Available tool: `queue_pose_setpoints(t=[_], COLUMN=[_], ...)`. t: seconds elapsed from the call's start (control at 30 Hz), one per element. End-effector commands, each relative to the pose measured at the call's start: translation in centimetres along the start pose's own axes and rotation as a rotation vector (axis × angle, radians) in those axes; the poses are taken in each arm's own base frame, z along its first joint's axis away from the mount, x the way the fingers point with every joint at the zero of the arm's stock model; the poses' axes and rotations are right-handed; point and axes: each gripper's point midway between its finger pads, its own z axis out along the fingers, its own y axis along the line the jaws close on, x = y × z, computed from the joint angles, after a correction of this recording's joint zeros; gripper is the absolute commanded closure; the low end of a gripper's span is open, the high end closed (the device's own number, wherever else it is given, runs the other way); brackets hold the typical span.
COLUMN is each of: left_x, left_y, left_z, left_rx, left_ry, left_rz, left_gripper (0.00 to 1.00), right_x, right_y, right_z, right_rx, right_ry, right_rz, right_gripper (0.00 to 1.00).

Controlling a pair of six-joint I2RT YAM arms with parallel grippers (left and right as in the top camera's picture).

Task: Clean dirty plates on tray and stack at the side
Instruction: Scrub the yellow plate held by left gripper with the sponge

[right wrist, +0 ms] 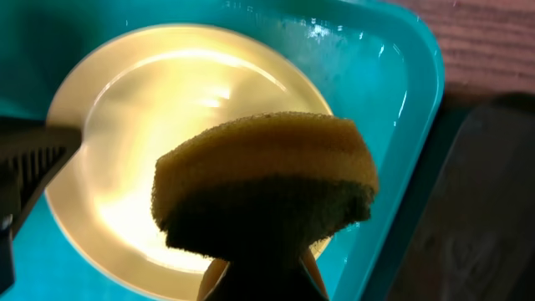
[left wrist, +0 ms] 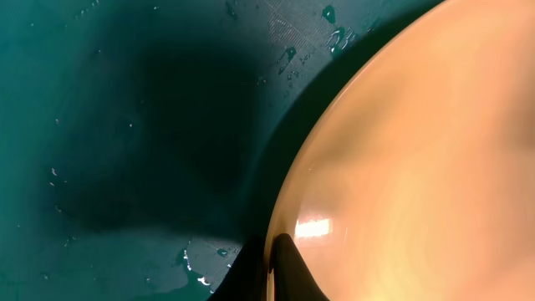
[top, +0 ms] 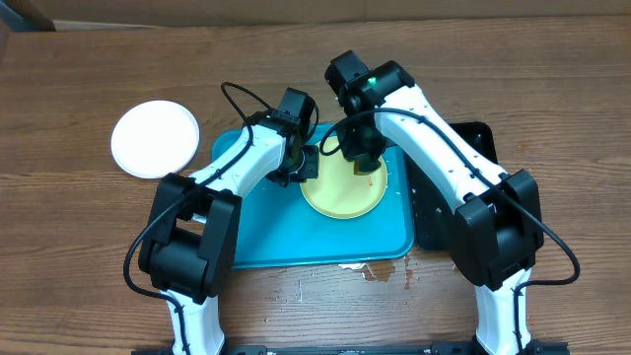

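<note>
A pale yellow-green plate [top: 343, 192] lies on the turquoise tray [top: 286, 242]. My left gripper [top: 301, 166] is shut on the plate's left rim; in the left wrist view the fingers [left wrist: 272, 259] pinch the rim of the plate [left wrist: 418, 167]. My right gripper [top: 363, 156] is shut on a yellow and green sponge [right wrist: 267, 180] just above the plate [right wrist: 142, 150]. A small orange-red smear [top: 371, 178] shows on the plate's right part. A white plate [top: 155, 138] lies on the table left of the tray. No third plate shows.
A black tray [top: 463, 177] lies to the right of the turquoise tray, mostly under my right arm. A wet patch [top: 380, 269] marks the wood at the tray's front edge. The tray floor [left wrist: 125, 125] has water drops.
</note>
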Motion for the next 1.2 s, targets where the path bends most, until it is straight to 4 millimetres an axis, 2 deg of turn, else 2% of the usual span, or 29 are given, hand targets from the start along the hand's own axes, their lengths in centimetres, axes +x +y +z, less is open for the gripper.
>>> queue_pose_setpoints(t=[0.0, 0.2, 0.53, 0.73, 0.87, 1.17], left_x=[1.1, 1.1, 1.1, 1.2, 1.2, 1.1], left_y=[0.6, 0.6, 0.6, 0.6, 0.6, 0.6], left_z=[1.3, 1.3, 1.3, 1.3, 1.3, 1.3], left_rx=[-0.024, -0.024, -0.024, -0.026, -0.026, -0.025], left_ry=[0.044, 0.044, 0.044, 0.047, 0.047, 0.047], left_rz=[-0.018, -0.018, -0.017, -0.018, -0.018, -0.018], left_gripper=[0.96, 0.96, 0.96, 0.96, 0.96, 0.96], right_x=[0.0, 0.9, 0.8, 2.8, 4.3, 4.3], right_y=[-1.0, -2.6, -2.2, -2.7, -1.7, 2.2], right_z=[-0.4, 2.2, 6.0, 8.1, 8.4, 8.1], right_rx=[0.04, 0.127, 0.106, 0.116, 0.053, -0.179], right_ry=[-0.033, -0.022, -0.069, -0.022, 0.041, 0.063], right_rz=[0.002, -0.001, 0.012, 0.009, 0.004, -0.017], right_gripper=[0.96, 0.96, 0.96, 0.95, 0.89, 0.9])
